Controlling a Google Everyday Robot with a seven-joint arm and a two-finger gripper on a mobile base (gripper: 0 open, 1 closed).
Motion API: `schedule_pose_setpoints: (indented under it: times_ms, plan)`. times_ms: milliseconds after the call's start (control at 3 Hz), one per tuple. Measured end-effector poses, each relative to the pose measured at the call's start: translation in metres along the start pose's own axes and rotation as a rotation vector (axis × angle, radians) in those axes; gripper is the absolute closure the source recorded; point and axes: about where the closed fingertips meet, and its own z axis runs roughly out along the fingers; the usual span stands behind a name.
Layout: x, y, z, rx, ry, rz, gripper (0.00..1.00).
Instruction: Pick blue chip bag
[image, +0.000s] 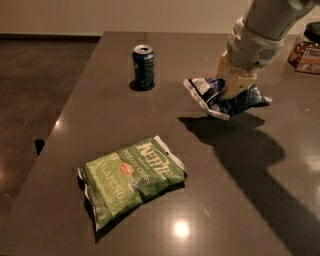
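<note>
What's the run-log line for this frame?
gripper: shut on blue chip bag | bag: raised off table | soda can, green bag: on table, apart from it

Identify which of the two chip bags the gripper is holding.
The blue chip bag, clamped in the gripper near the table's far right; the green Kettle bag lies flat, untouched.
</note>
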Motion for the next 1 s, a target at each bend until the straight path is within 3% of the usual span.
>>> schedule_pose_setpoints:
  times_ms: [667, 1000]
  plan:
    - [0.003, -0.003, -0.049, 0.087, -0.074, 0.113, 1.00]
    - [0.001, -0.009, -0.050, 0.112, -0.082, 0.115, 1.00]
